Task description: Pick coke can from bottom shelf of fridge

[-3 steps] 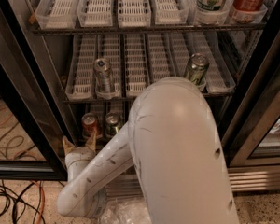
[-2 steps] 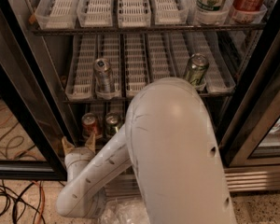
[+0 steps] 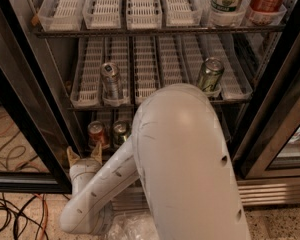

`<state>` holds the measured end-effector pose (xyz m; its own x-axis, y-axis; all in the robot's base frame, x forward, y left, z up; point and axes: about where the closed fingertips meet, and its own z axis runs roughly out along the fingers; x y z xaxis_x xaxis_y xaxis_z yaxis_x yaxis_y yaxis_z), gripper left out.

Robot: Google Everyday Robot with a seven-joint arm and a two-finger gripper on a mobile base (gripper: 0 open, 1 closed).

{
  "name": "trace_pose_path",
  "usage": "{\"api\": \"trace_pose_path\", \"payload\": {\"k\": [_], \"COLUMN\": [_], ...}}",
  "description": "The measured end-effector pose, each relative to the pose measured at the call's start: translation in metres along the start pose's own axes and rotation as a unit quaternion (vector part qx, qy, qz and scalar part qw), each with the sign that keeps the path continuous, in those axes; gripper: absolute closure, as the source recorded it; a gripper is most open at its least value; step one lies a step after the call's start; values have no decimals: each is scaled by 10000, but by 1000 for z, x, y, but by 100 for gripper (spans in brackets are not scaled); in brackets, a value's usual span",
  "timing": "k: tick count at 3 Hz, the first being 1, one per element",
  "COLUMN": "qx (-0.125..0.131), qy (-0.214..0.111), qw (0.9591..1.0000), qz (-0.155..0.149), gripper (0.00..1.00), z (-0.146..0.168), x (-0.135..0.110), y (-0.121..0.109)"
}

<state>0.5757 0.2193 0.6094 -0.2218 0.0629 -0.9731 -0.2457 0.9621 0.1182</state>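
The coke can point(image 3: 96, 133), red with a silver top, stands at the front left of the bottom shelf point(image 3: 110, 118) of the fridge point(image 3: 55, 94). A green can point(image 3: 121, 132) stands right beside it. My gripper point(image 3: 84, 154) is low in front of that shelf, just below and left of the coke can, its two tan fingertips point(image 3: 71, 155) pointing up and spread apart, holding nothing. My white arm point(image 3: 185, 159) hides the right part of the bottom shelf.
A silver-striped can point(image 3: 111, 81) and a green can point(image 3: 210, 74) stand on the middle rack. Two bottles point(image 3: 227, 1) stand on the top rack at right. A black door frame point(image 3: 20, 134) is at left. Cables point(image 3: 12, 214) lie on the floor.
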Motion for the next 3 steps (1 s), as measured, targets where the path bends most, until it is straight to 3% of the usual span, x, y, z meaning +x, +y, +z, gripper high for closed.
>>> {"api": "trace_pose_path", "payload": {"k": [3], "qx": [131], "qy": [-94], "qw": [9999], "qz": [-35], "gripper": [43], "z": [0], "x": [-2], "y": [-6]}}
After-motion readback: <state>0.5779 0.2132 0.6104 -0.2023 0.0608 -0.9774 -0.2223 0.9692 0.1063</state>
